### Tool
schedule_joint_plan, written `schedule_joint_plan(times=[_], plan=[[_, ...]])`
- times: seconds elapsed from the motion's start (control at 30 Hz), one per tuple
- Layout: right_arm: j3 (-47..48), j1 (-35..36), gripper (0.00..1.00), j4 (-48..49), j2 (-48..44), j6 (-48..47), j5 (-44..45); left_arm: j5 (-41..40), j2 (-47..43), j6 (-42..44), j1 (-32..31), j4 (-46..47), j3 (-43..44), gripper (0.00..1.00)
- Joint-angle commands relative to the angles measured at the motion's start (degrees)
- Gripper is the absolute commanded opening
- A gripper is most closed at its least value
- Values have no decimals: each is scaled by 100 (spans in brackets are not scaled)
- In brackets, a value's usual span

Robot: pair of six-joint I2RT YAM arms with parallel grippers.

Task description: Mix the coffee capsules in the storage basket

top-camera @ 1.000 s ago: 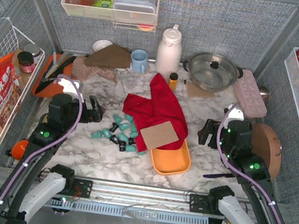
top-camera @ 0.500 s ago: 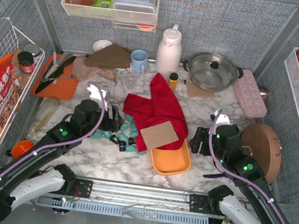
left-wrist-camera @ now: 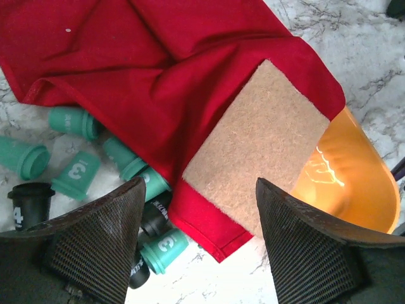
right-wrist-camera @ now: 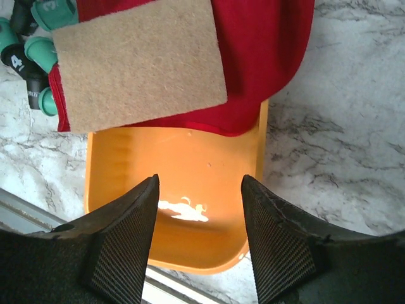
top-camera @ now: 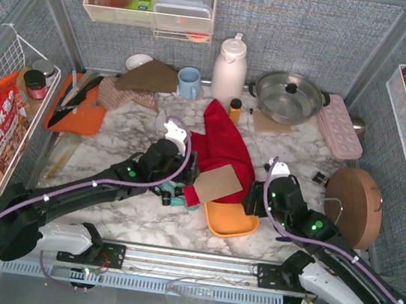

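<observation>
- Here the left gripper (left-wrist-camera: 199, 202) hangs over the near edge of the red cloth (left-wrist-camera: 126, 57), its jaws set wide apart with nothing between them
- The right gripper (right-wrist-camera: 199, 190) hangs above the storage basket (right-wrist-camera: 190, 240), its jaws also parted and holding nothing
- The storage basket sits on the marble worktop (right-wrist-camera: 335, 126) near the front edge, between the two arms; what shows of its inside is plain orange plastic with a spot of glare
- Its far end is hidden under the red cloth, and a square brown pad (left-wrist-camera: 259, 139) lies on top of that cloth, reaching over the basket's far edge
- The coffee capsules (left-wrist-camera: 74, 174) lie in a loose heap on the worktop just left of the basket, outside it; most are teal, a few are black, and some bear white numerals
- Several capsules lie on their sides, and a few are tucked partly under the cloth's edge
- At the back, well apart from the basket, stand a white jug (top-camera: 230, 69), a blue mug (top-camera: 189, 82) and a steel pot (top-camera: 289, 96), with a pink egg tray (top-camera: 341, 126) to the right
</observation>
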Motion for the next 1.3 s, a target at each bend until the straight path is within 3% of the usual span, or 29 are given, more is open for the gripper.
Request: schedule_joint_plan(times=[0.0, 0.3, 0.63, 1.27], plan=[[-93, 177, 59, 724, 225, 175, 339, -51, 312, -27, -23, 381, 126, 79], [-236, 250, 47, 1576, 898, 319, 472, 139, 765, -86, -41, 652, 124, 74], [-218, 272, 44, 2083, 1549, 390, 467, 381, 1262, -68, -41, 703, 296, 62], [-258, 276, 39, 2592, 2333, 399, 715, 279, 1312, 12, -33, 352, 308, 62]])
